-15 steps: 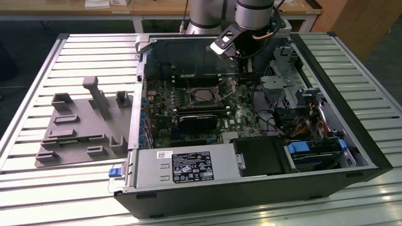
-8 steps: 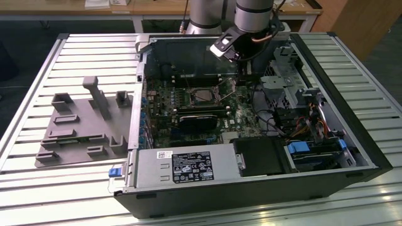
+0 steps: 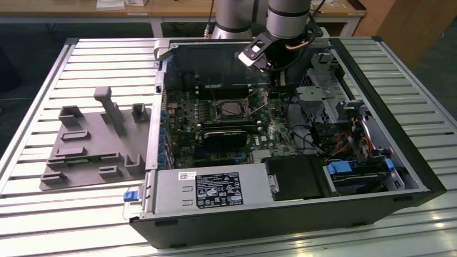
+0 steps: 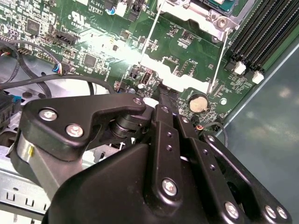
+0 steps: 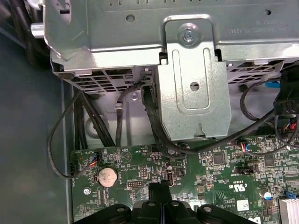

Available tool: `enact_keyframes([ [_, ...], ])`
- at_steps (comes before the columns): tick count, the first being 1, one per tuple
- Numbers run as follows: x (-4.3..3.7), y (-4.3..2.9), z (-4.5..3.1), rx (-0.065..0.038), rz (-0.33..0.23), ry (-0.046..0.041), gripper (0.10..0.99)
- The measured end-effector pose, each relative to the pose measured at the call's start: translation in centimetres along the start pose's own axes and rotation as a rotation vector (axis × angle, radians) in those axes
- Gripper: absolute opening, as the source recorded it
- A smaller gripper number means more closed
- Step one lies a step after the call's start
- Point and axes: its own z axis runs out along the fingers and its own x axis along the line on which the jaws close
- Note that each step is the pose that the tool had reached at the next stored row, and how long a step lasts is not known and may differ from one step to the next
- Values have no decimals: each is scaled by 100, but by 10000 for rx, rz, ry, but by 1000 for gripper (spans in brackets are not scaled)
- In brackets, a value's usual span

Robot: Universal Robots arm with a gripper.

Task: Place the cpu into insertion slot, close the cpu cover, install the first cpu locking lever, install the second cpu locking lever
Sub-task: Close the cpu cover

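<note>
1. Leaving cpu cover (image 4: pixel 174 77) swung open off insertion slot (image 3: pixel 230 109); cannot tell whether cpu sits inside.
2. Holds hand (image 4: pixel 162 96) clenched just beside cover's free edge, seemingly for pushing.
3. Reaches into open case (image 3: pixel 286 220) on slatted surface (image 3: pixel 85 214).

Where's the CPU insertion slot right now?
The insertion slot sits on the green board in the open case, to the exterior view's left of the tool, beside the memory slots.

— Where does the case (image 3: pixel 286 217) sit?
— On the table (image 3: pixel 64 225), with the fixture tray (image 3: pixel 78 155) at the exterior view's left of it.
— And inside?
— I see the insertion slot (image 3: pixel 230 108) mid-board, the gripper (image 3: pixel 266 95) just beside it toward the exterior view's right, and the power supply (image 3: pixel 207 190) along the wall nearest the camera.
</note>
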Motion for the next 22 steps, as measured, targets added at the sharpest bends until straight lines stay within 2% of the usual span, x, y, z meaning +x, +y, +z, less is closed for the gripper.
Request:
enact_keyframes([
  [3, 0, 0, 1, 1, 0, 1, 102],
  [5, 0, 1, 2, 84, -5, -3, 102],
  [7, 1, 4, 2, 279, -10, -25, 102],
  [11, 1, 12, 4, 736, -24, -70, 102],
  [14, 2, 16, 5, 1019, -33, -97, 102],
  [19, 2, 21, 8, 1552, -50, -149, 102],
  [22, 2, 21, 7, 1592, -50, -154, 102],
])
